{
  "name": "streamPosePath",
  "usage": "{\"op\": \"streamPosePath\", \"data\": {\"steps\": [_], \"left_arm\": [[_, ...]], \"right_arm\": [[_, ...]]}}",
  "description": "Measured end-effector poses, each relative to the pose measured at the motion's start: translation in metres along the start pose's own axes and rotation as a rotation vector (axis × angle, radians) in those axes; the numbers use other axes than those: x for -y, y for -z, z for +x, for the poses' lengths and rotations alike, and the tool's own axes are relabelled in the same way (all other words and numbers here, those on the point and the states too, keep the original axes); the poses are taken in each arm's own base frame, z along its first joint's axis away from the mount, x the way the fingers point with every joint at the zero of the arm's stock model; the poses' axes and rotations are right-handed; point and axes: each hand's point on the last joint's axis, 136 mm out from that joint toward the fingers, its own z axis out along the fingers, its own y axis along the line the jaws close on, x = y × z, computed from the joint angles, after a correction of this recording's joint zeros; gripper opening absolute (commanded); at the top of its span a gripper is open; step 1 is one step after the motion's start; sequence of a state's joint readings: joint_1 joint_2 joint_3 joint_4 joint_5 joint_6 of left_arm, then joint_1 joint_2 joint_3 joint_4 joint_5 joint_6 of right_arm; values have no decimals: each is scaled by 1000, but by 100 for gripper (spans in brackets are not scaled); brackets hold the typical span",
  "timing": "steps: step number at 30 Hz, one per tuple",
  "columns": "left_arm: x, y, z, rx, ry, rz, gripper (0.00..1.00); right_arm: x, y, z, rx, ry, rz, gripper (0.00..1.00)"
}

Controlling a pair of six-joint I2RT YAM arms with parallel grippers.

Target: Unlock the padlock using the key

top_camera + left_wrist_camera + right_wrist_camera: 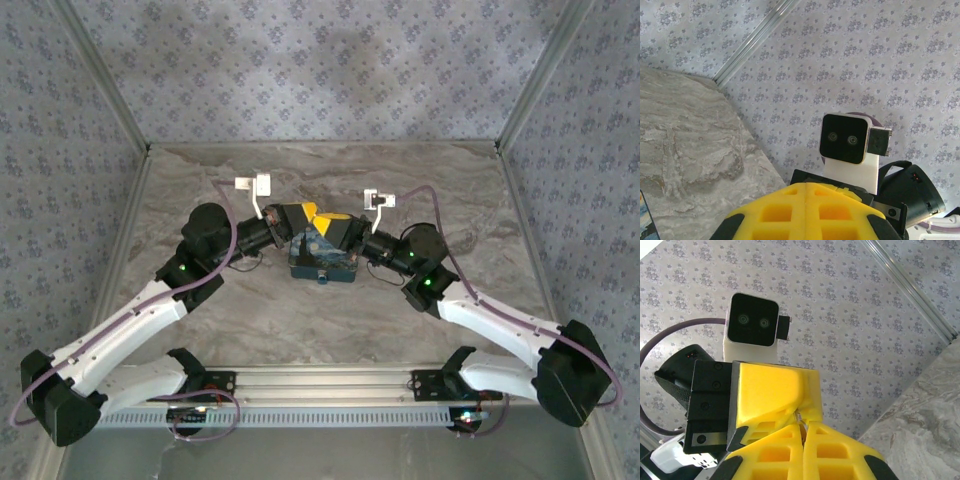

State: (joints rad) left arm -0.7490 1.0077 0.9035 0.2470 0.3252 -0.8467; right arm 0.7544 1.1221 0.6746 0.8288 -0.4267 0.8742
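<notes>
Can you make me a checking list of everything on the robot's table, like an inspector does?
Surface: grey marbled table, no spills seen.
Job's things: padlock and key too hidden to pick out; a thin pale sliver sits at the right hand's tips, too small to name.
Clutter: blue painted tin lying under the hands.
Hands: left hand and right hand both shut, yellow tips meeting above the tin.
Cables: purple cable running along each arm.
Surroundings: patterned walls and metal corner rails.
</notes>
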Motion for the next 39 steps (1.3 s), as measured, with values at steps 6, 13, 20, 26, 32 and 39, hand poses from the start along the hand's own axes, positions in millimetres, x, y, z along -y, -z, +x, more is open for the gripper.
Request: {"op": "streamPosePath", "data": {"steps": [6, 13, 20, 26, 32, 39], "left_arm": [[0, 0, 0, 0, 0, 0, 0], [0, 1, 2, -4, 3, -5, 33], [5, 10, -3, 17, -2, -10, 39], [4, 11, -3, 19, -1, -16, 44], [3, 12, -3, 19, -1, -25, 53], [-5, 21, -4, 26, -6, -79, 75]], "right_arm": [[0, 0, 0, 0, 1, 1, 0], [-2, 2, 0, -3, 13, 4, 0], [-12, 9, -6, 10, 37, -9, 0], [-13, 12, -6, 13, 39, -9, 0], [-11, 14, -5, 12, 41, 0, 0], [-3, 24, -11, 15, 53, 60, 0]]}}
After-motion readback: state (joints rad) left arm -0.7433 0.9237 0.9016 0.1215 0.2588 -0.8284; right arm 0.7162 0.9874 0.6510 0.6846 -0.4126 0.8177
